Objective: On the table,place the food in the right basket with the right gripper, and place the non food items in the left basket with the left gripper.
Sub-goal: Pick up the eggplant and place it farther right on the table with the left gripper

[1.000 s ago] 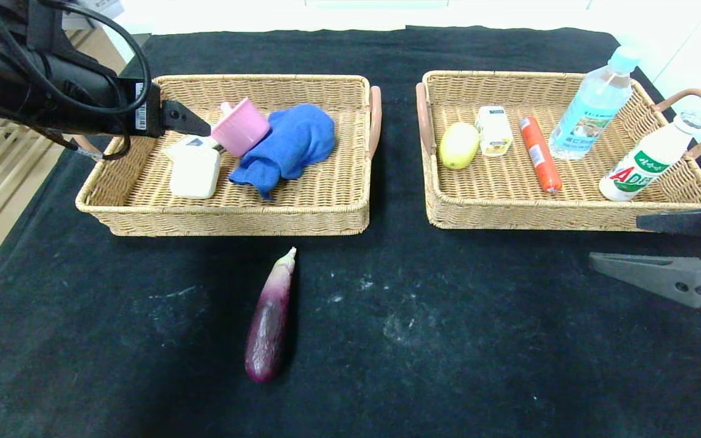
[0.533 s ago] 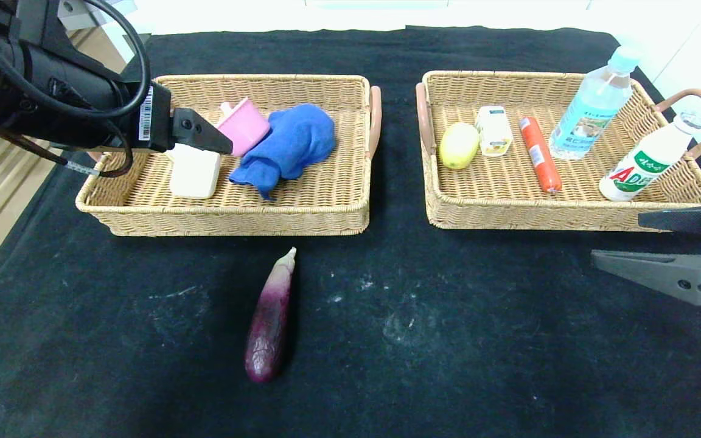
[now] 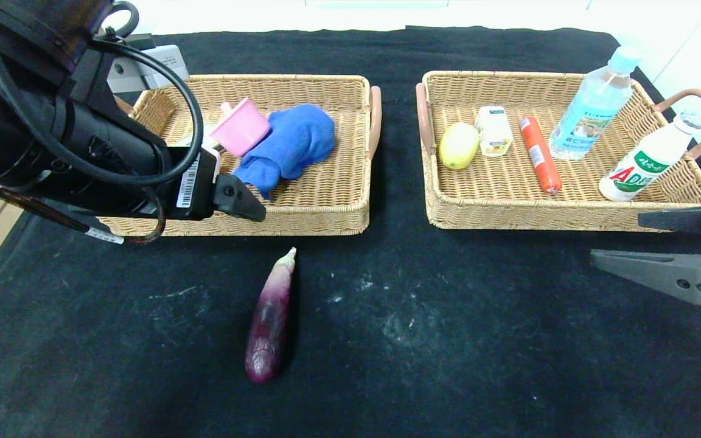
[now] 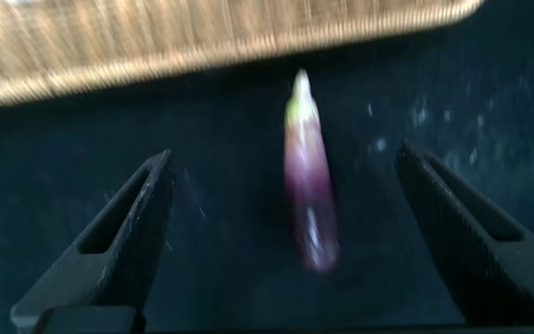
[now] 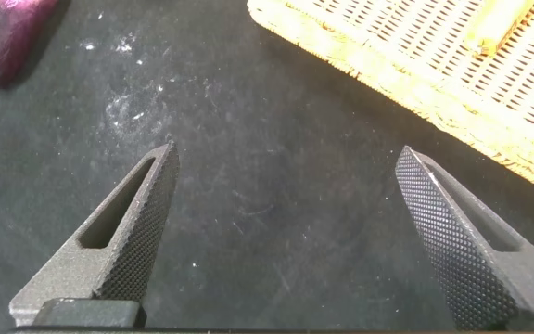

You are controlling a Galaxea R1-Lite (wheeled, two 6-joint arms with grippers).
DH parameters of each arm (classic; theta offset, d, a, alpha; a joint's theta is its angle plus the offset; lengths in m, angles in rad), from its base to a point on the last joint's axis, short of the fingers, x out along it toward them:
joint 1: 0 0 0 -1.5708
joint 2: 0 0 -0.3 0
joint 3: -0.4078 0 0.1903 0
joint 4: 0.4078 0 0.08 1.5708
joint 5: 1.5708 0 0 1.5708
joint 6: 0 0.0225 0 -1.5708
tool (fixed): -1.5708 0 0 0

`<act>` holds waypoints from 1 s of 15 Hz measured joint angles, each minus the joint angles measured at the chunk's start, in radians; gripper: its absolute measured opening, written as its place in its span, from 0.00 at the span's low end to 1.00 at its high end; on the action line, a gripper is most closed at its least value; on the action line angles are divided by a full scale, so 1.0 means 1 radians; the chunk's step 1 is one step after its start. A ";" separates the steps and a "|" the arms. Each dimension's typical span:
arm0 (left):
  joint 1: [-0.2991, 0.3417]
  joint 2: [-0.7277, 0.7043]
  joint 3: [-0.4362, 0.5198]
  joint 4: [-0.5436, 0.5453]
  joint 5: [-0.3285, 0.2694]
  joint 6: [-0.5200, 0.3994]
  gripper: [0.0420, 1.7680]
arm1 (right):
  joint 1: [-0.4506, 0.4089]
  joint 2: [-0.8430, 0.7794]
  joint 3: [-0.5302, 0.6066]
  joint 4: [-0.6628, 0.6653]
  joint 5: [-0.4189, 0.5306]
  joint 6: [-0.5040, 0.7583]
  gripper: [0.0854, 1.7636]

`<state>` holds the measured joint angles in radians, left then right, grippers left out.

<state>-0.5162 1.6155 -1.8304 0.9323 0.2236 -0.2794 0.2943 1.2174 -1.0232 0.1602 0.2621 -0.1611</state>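
Note:
A purple aubergine [image 3: 270,322] lies on the black table [image 3: 448,340] in front of the left basket [image 3: 326,222]. My left gripper [image 3: 244,204] hangs open and empty over that basket's front rim; in its wrist view the aubergine [image 4: 309,186] lies between the spread fingers of the left gripper [image 4: 284,153], farther off. The white bar is almost wholly hidden behind my left arm. The right basket [image 3: 509,220] holds a yellow fruit [image 3: 459,145], white carton [image 3: 494,129], sausage [image 3: 540,153] and white drink bottle [image 3: 645,161]. My right gripper [image 3: 617,240] stands open and empty at the right edge.
A pink cup [image 3: 241,126] and a blue cloth [image 3: 292,146] lie in the left basket. A clear water bottle [image 3: 594,106] leans in the right basket's far corner. The table's left edge runs close beside my left arm.
My left arm has drawn back from inside the left basket toward its front rim, empty, and now covers the white bar. The right arm has not moved.

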 joint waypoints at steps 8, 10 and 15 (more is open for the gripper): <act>-0.101 0.032 0.090 0.059 0.028 -0.147 0.97 | 0.000 0.002 0.000 0.000 0.000 -0.001 0.97; -0.112 0.050 0.107 0.061 0.029 -0.170 0.97 | 0.000 0.002 0.000 0.000 0.000 0.000 0.97; -0.116 0.094 0.165 0.051 0.028 -0.185 0.97 | 0.000 0.002 0.000 0.000 0.000 0.000 0.97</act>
<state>-0.6317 1.7091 -1.6653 0.9836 0.2519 -0.4640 0.2943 1.2196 -1.0232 0.1602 0.2621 -0.1615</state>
